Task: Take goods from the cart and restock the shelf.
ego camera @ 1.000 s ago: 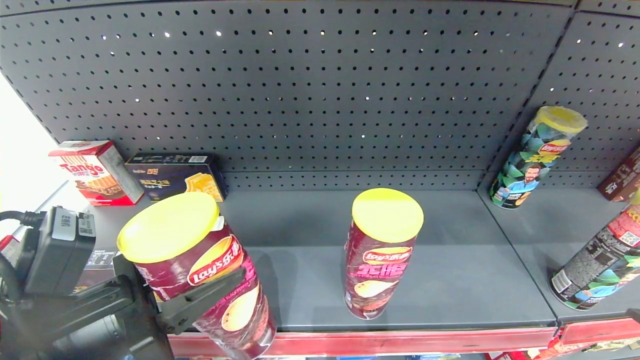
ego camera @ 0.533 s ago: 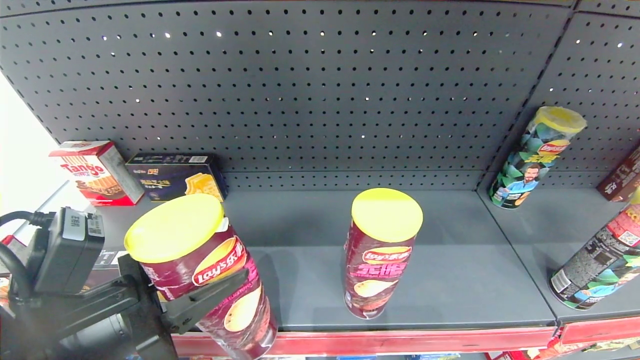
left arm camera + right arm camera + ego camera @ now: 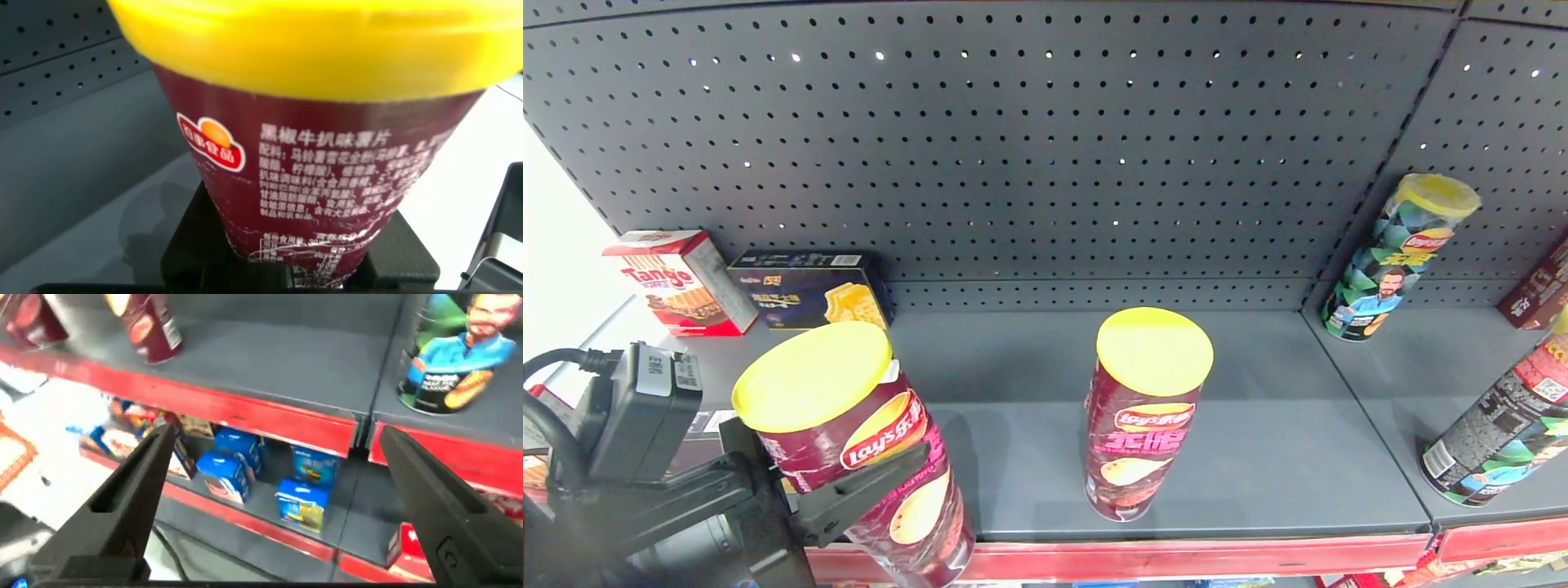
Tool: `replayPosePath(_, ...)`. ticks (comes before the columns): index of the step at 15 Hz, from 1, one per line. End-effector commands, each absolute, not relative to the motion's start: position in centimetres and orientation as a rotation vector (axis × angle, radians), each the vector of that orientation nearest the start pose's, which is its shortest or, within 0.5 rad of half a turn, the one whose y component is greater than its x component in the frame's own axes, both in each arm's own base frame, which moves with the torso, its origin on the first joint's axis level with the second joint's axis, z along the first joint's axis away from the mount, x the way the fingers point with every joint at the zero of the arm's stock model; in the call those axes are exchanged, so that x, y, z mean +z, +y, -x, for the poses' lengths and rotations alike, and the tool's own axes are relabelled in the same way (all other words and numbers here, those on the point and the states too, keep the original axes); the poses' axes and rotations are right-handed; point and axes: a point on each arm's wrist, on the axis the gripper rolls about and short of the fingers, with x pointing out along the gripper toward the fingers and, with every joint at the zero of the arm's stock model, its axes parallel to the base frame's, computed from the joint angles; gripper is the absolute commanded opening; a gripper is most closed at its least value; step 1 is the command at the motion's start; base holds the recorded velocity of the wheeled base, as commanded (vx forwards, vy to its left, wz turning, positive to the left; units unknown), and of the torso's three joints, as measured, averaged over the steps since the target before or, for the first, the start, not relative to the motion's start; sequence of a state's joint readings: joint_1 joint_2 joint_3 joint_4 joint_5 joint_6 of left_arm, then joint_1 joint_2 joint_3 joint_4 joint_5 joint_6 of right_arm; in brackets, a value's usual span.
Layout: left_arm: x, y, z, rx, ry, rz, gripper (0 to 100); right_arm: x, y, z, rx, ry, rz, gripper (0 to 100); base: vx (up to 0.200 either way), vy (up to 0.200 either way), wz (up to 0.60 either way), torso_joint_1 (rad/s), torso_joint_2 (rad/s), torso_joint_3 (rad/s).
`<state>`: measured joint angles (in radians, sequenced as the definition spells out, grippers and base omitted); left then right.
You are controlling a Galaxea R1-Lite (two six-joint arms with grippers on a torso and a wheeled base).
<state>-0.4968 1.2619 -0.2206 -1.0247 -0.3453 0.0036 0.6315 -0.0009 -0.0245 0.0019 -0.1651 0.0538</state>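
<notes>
At the front left edge of the shelf, the left claw (image 3: 849, 482) is pinching a maroon cylindrical chip canister with a yellow plastic lid (image 3: 849, 441) around its middle, with one black finger across the printed face and the other behind it. The canister hangs tilted. Its base shows against the red front edge strip (image 3: 1176, 559) and appears not yet seated on the dark grey metal shelf deck (image 3: 1274, 457). The right claw (image 3: 282, 498) is spread and empty. It sits low in front of the shelf face, pointing at the lower tier where blue packets (image 3: 225, 469) lie.

The step in hand, as judged, is placement of the held canister.
1. Carry the base fully past the edge strip before lowering.
2. Bring the canister upright so that the base meets the deck flat.
3. Release only when the weight rests on the deck.

A tall, narrow canister is likely to tip if it is released on a slant or with its base overhanging the strip.

At mid-deck, a second maroon canister with a yellow lid (image 3: 1143, 416) stands upright, well apart from the held one. The bare deck between them looks a suitable target, provided a gap is left so the standing canister is not knocked. Farther back at the left, a red-and-white wafer box (image 3: 678, 282) and a dark navy biscuit box (image 3: 809, 286) sit just beside each other near the grey perforated back panel (image 3: 1013, 163).
</notes>
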Motion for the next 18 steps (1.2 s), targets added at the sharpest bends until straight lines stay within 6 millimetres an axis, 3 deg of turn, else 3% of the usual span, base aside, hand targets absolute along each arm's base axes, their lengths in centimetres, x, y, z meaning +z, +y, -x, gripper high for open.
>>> replayPosePath(1, 17.2, -8.4, -14.0, -0.841, 0.014, -0.006, 0, 8.2, -1.8, 1.8, 0.476, -0.013, -0.064, 100, 0.000, 0.000, 0.00, 0.000, 0.00, 0.000)
replayPosePath(4, 17.3, -8.5, -14.0, -0.845, 0.005, -0.014, 0, 7.5, -1.5, 1.7, 0.598, -0.001, 0.008, 100, 0.000, 0.000, 0.00, 0.000, 0.00, 0.000)
replayPosePath(11, 17.9, -9.8, -14.0, -0.916, -0.006, -0.011, 0, 7.5, -1.5, 1.7, 0.603, 0.000, 0.005, 100, 0.000, 0.000, 0.00, 0.000, 0.00, 0.000)
replayPosePath(18, 18.9, -11.9, -17.6, -0.920, -0.001, -0.015, 0, 7.5, -1.5, 1.7, 0.603, 0.000, 0.005, 100, 0.000, 0.000, 0.00, 0.000, 0.00, 0.000)
